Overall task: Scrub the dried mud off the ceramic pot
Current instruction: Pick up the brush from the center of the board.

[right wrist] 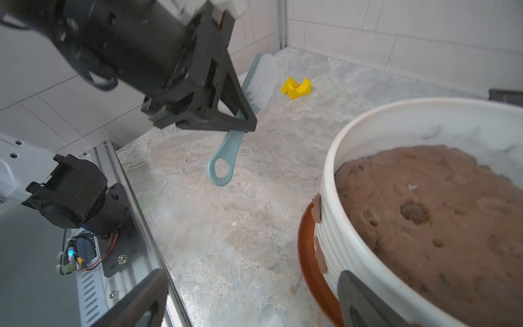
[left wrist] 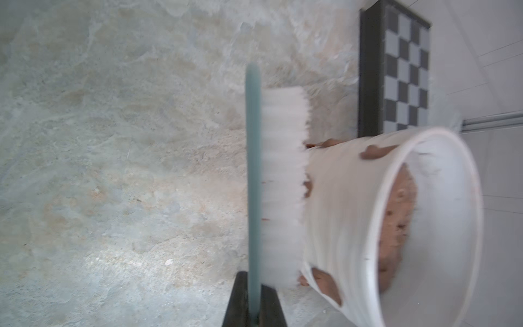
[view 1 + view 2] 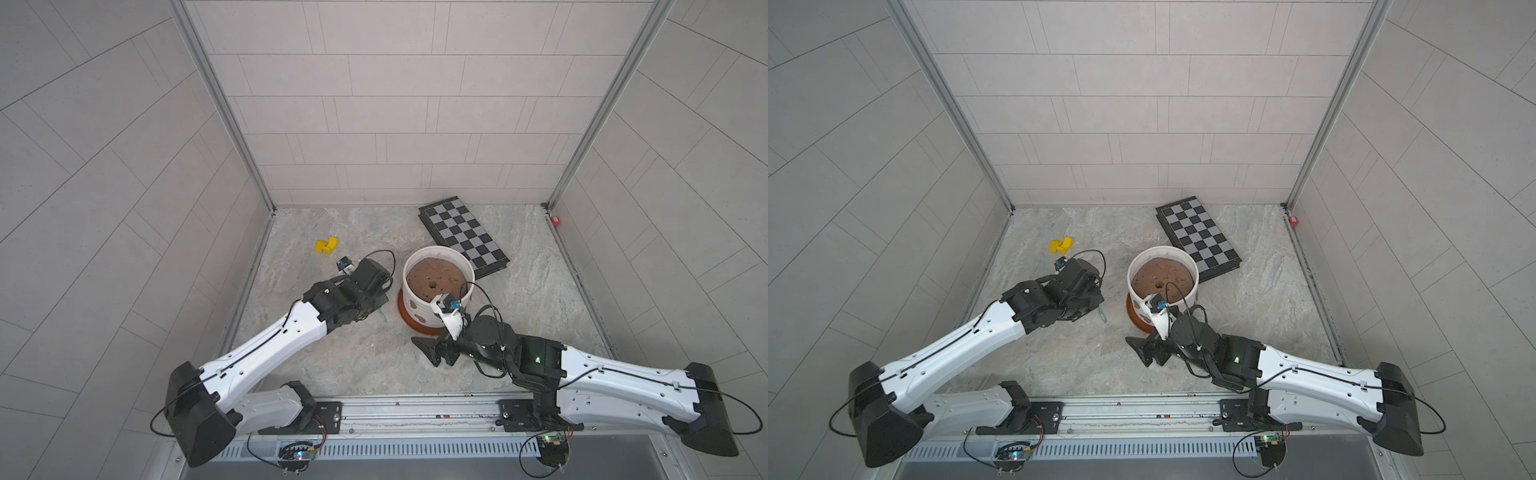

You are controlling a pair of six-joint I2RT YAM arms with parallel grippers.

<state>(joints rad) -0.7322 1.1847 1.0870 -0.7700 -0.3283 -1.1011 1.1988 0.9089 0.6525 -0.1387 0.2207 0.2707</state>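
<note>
The white ribbed ceramic pot [image 3: 419,308] [image 3: 1160,249] stands on an orange saucer [image 3: 409,322], filled with brown soil [image 3: 434,280]. Brown dried mud patches [image 2: 376,151] [image 3: 420,321] [image 1: 319,254] stick to its outer wall. My left gripper [image 2: 254,308] [image 1: 243,124] is shut on the teal handle of a brush [image 2: 253,170]. The brush's white bristles [image 2: 283,184] face the pot's left wall but are still clear of it. My right gripper [image 1: 249,305] [image 3: 434,347] is open at the pot's near side, with one finger [image 1: 365,303] close against the wall.
A folded chessboard [image 3: 463,237] lies behind the pot at the back right. A yellow block [image 3: 326,246] sits at the back left, beyond the left wrist. Tiled walls close three sides, and a metal rail [image 3: 415,409] runs along the front.
</note>
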